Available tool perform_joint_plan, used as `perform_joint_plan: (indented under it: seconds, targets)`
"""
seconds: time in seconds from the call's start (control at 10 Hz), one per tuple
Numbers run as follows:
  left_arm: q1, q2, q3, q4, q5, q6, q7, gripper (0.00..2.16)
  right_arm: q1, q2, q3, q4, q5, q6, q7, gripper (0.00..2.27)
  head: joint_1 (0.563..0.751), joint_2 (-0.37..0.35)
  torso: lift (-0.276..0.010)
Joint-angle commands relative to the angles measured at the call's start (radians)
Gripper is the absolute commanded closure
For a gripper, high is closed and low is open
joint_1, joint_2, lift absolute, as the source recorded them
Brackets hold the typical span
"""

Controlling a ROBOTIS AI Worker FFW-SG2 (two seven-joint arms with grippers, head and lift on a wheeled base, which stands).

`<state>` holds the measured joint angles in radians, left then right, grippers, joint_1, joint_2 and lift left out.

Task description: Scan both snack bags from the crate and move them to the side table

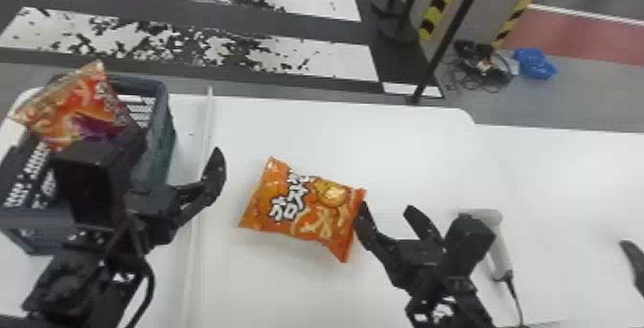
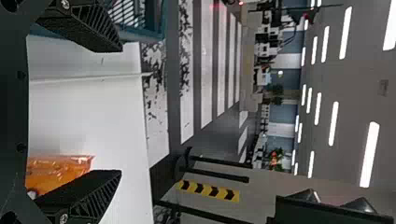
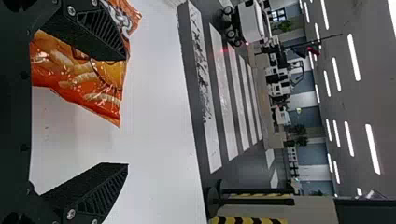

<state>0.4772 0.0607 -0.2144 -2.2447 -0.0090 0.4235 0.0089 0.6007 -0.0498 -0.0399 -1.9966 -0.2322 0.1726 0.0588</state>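
Note:
An orange snack bag (image 1: 302, 207) lies flat on the white table in the head view. Past its right end stands my right gripper (image 1: 394, 212), open, one finger close beside the bag. A second, red-orange bag (image 1: 79, 106) leans up in the crate (image 1: 165, 130) at the left. My left gripper (image 1: 211, 178) is between crate and flat bag, partly hidden by its wrist camera. In the left wrist view the left gripper (image 2: 121, 112) is open and empty; the bag (image 2: 56, 170) shows by one finger. The right gripper (image 3: 127, 112) holds nothing; the bag (image 3: 79, 70) passes behind one finger.
A white handheld scanner (image 1: 499, 250) with a cable lies partly behind the right gripper. A thin raised strip (image 1: 203, 135) crosses the table beside the crate. At the right edge shows a dark finger-like part (image 1: 635, 262). Stands and striped posts are beyond the table.

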Motion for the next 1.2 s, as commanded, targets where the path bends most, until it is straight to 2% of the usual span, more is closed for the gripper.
perform_joint_plan:
  seconds: [0.0, 0.2, 0.3, 0.5, 0.6, 0.8, 1.1]
  targets:
    - [0.052, 0.027, 0.073, -0.012, 0.001, -0.16, -0.018, 0.08, -0.024, 0.005, -0.04, -0.024, -0.052, 0.149, 0.033, 0.12, 0.695, -0.175, -0.075]
    - [0.113, 0.034, 0.175, -0.001, 0.03, -0.347, -0.09, 0.08, -0.073, 0.01, -0.091, -0.036, -0.095, 0.376, 0.096, 0.12, 0.695, -0.106, -0.075]
    - [0.144, 0.034, 0.219, 0.0, 0.057, -0.4, -0.122, 0.08, -0.095, 0.019, -0.106, -0.037, -0.095, 0.465, 0.127, 0.12, 0.695, -0.091, -0.075]
    - [0.17, 0.034, 0.256, 0.005, 0.081, -0.4, -0.125, 0.08, -0.116, 0.033, -0.106, -0.036, -0.095, 0.557, 0.164, 0.12, 0.695, -0.021, -0.075]
    - [0.172, 0.036, 0.257, 0.01, 0.096, -0.4, -0.141, 0.08, -0.13, 0.034, -0.106, -0.034, -0.095, 0.609, 0.168, 0.12, 0.695, 0.009, -0.075]
    - [0.17, 0.036, 0.256, 0.028, 0.104, -0.403, -0.148, 0.08, -0.154, 0.039, -0.112, -0.017, -0.105, 0.67, 0.197, 0.11, 0.695, 0.027, -0.075]
    - [0.169, 0.036, 0.256, 0.033, 0.104, -0.403, -0.148, 0.08, -0.203, 0.041, -0.146, 0.036, -0.184, 0.75, 0.239, 0.12, 0.695, 0.048, -0.075]
